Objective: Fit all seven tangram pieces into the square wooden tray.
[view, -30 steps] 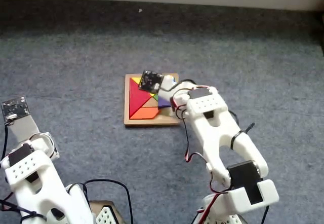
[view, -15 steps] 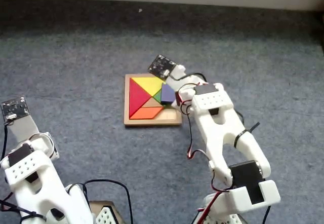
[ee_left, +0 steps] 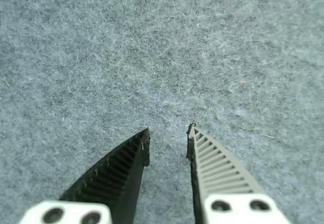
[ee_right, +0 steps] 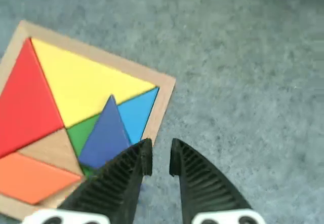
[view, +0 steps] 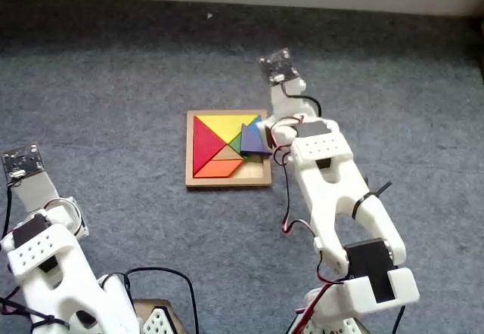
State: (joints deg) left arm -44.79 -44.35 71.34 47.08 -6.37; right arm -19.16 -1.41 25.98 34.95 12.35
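The square wooden tray (view: 227,183) (ee_right: 164,89) lies mid-table. It holds a red triangle (view: 203,146) (ee_right: 25,107), a yellow triangle (view: 223,126) (ee_right: 81,84), an orange piece (view: 219,168) (ee_right: 28,178), a green piece (ee_right: 81,135) and a light blue triangle (ee_right: 134,112). A dark blue triangle (view: 253,139) (ee_right: 106,135) rests skewed on top of the green and light blue pieces, near the tray's right side. My right gripper (ee_right: 159,155) (view: 265,131) hovers over that right edge, slightly open and holding nothing. My left gripper (ee_left: 168,132) is open over bare carpet.
Grey carpet surrounds the tray on all sides. The left arm (view: 38,236) stays at the near left corner, far from the tray. A wood-coloured triangle lies between the red and orange pieces.
The right arm's wrist has risen and drawn back from over the tray toward its right edge. The dark blue triangle, partly hidden before, now lies uncovered in the tray. The left arm has not moved.
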